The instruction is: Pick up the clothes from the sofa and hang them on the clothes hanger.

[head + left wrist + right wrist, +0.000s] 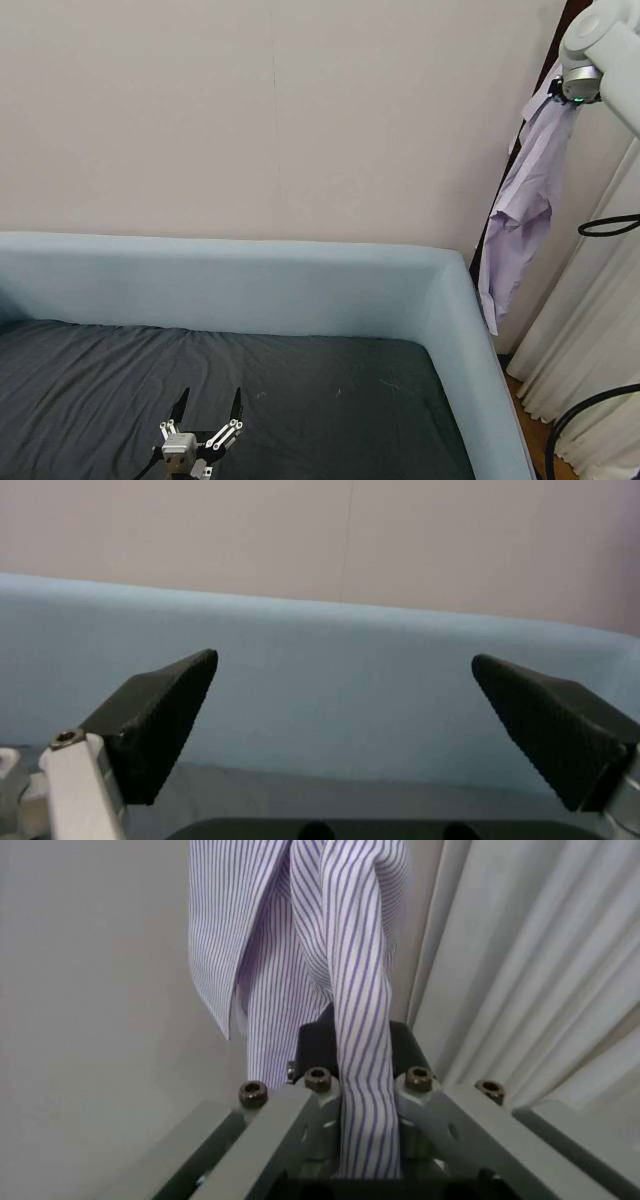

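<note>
Backdrop: pale wall (250, 110), light-blue sofa (250, 285)
Right gripper (578, 95): high, right — fingers (455, 1125) clamp lilac striped shirt (520, 220)
Shirt axis: vertical, hanging below fingers
Left gripper (208, 408): low over sofa — fingers wide

A: Cut by the edges?
B: Sofa (250, 282) at left and bottom; arm behind the left gripper (211, 396); top of the striped shirt (300, 952) in the right wrist view.
A: Covered up?
B: Tip of the right gripper (575, 97), under shirt folds. Dark pole (477, 258) behind, mostly.
</note>
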Tool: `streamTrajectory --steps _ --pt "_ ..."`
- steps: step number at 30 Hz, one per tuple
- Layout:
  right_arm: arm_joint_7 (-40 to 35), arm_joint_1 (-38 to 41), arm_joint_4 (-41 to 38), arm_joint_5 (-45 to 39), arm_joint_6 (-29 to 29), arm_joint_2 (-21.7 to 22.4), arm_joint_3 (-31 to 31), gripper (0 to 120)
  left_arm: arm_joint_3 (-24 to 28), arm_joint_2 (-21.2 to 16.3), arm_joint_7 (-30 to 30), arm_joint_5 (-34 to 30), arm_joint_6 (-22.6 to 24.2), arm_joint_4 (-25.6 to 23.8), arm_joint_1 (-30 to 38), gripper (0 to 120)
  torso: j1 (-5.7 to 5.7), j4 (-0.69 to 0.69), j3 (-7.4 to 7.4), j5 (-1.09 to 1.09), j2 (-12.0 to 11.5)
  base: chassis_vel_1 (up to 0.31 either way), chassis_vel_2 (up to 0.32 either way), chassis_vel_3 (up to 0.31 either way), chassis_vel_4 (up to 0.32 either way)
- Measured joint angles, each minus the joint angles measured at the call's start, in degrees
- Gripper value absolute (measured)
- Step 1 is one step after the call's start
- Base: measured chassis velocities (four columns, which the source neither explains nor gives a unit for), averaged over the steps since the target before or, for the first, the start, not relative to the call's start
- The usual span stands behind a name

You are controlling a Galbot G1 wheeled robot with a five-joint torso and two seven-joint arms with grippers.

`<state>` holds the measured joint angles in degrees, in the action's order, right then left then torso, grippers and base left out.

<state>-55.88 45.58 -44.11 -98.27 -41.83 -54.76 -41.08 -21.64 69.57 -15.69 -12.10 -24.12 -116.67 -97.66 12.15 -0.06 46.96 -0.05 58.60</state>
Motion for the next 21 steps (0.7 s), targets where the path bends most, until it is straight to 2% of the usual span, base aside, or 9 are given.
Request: streamTrajectory --steps 9,16,19,20,21 --pt "-0.33 -0.89 -3.09 -1.91 0.01 1.80 -0.36 1 0.00 0.00 0.00 0.00 0.00 0.00 0.00 100 0.00 -0.01 0.00 0.01 0.00 0.000 0.000 0.000 0.000" --pt "0.05 -0.88 -6.33 -1.90 0.01 3.40 -1.20 25 0.00 0.00 0.00 0.00 0.00 0.00 0.00 100 0.00 0.00 0.00 0.00 0.00 0.000 0.000 0.000 0.000" --pt "0.01 -1.31 -12.29 -0.96 0.01 6.26 -1.86 38 0.00 0.00 -0.01 0.00 -0.01 0.00 -0.01 100 0.00 0.00 0.00 0.01 0.00 0.000 0.000 0.000 0.000" --pt "0.01 -1.31 -12.29 -0.96 0.01 6.26 -1.86 38 0.00 0.00 -0.01 0.00 -0.01 0.00 -0.01 100 0.00 0.00 0.00 0.01 0.00 0.000 0.000 0.000 0.000" --pt "-0.12 -1.43 -15.32 -0.87 0.01 7.65 -2.10 45 0.00 0.00 0.00 0.00 -0.01 0.00 0.00 100 0.00 0.00 0.00 0.01 0.00 0.000 0.000 0.000 0.000"
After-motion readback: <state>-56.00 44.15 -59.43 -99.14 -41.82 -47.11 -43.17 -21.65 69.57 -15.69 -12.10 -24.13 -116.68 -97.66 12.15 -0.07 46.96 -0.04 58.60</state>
